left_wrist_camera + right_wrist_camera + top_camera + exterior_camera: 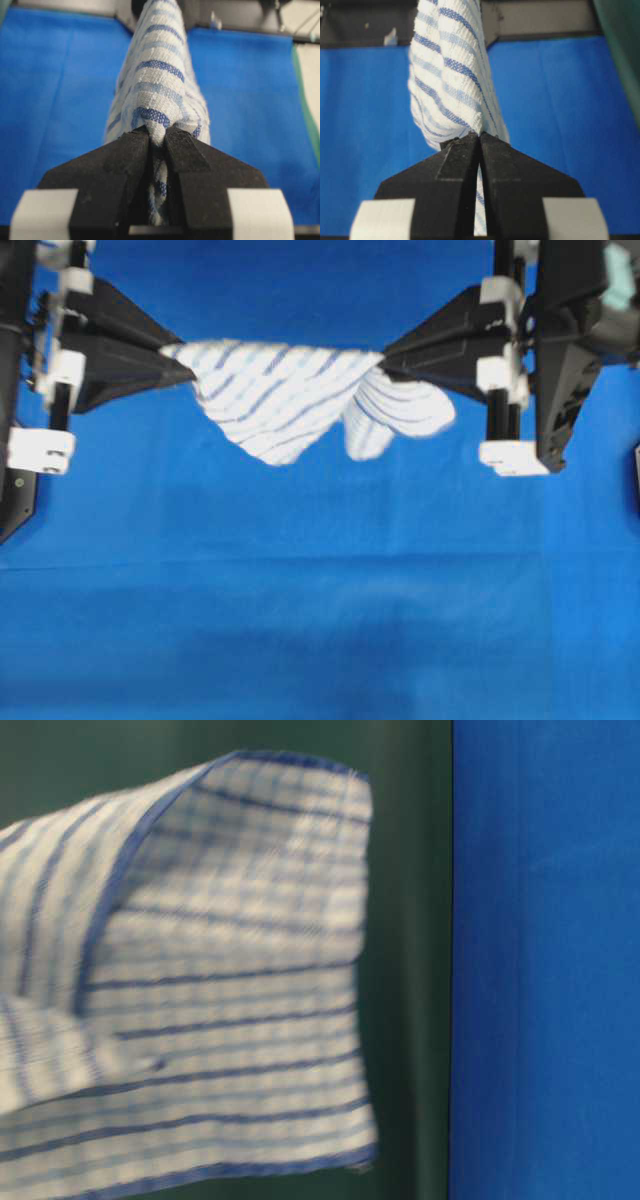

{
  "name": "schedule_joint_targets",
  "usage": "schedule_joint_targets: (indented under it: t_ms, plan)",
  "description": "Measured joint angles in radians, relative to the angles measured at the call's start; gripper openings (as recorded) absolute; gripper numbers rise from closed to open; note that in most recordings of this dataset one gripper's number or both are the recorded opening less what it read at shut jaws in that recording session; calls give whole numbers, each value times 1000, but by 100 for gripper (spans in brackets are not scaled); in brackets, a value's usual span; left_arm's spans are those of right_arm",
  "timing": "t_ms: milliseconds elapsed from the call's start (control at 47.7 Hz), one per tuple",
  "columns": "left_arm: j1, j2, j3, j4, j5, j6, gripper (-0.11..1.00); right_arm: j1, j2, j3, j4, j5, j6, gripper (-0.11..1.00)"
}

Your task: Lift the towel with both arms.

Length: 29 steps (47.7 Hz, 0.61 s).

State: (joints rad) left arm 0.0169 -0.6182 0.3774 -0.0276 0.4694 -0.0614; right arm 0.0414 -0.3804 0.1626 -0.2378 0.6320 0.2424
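Near side: blue table cover [320,640] is bare, nothing resting on it. Farther back, towel [290,395] hangs in the air between the two arms, sagging in the middle; left gripper [183,362] is clamped on its left corner, right gripper [388,362] clamped on its right corner, jaws pinched tight on cloth in both wrist views. I'd say the lift is essentially done; all that's left is holding it up.

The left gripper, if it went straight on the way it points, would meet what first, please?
The towel it already clamps; past that, probably the right gripper facing the left gripper in the overhead view.
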Motion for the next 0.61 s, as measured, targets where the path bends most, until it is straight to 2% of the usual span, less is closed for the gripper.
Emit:
schedule_joint_targets:
  t_ms: [147, 441, 608]
  plan:
    - [-2, 3, -25, 2, 2, 0, 3, -2, 0, -34, -9, 3, -3, 1]
    - [9, 5, -25, 3, 3, 3, 3, -2, 0, -37, -26, 5, -15, 1]
    - [15, 5, -25, 5, 5, 38, 4, -3, 0, -35, -28, 5, -35, 2]
